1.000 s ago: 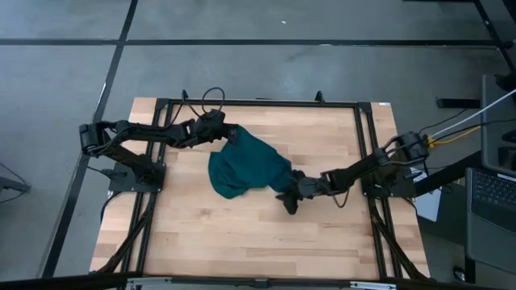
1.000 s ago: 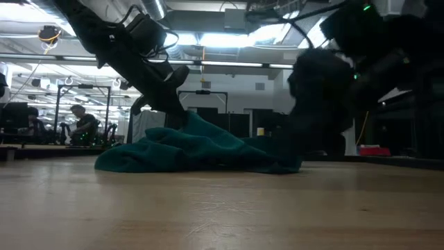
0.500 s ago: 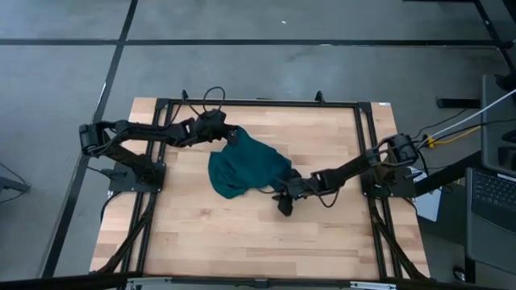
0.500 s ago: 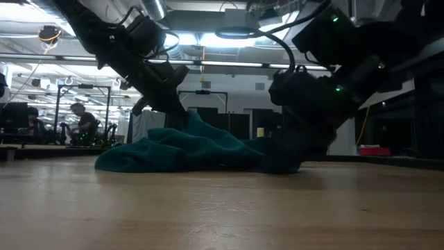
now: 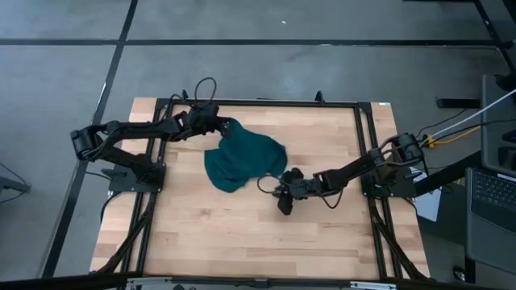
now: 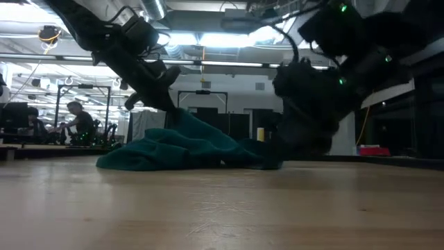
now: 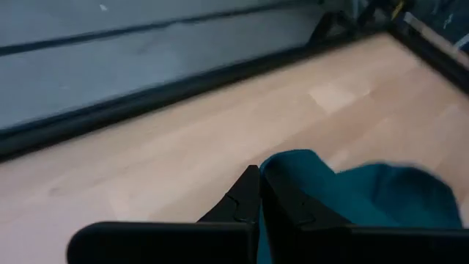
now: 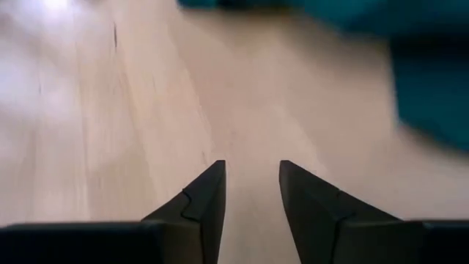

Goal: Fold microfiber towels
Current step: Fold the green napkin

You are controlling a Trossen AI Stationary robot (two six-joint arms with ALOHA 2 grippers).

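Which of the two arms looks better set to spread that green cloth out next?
Probably the left: its gripper is shut on the towel at a far corner. The right gripper is open over bare table.

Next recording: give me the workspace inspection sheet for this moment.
Surface: wooden table, bare except for the towel.
Job's things: one teal towel, bunched, not folded.
Clutter: nothing seen.
Grippers: left gripper shut on the towel's far edge; right gripper open, low over bare wood beside the towel, holding nothing.
Cables: black loop at the left arm's wrist; yellow and white leads off the table's right side.
Surroundings: person seated at a far desk; laptop at right.
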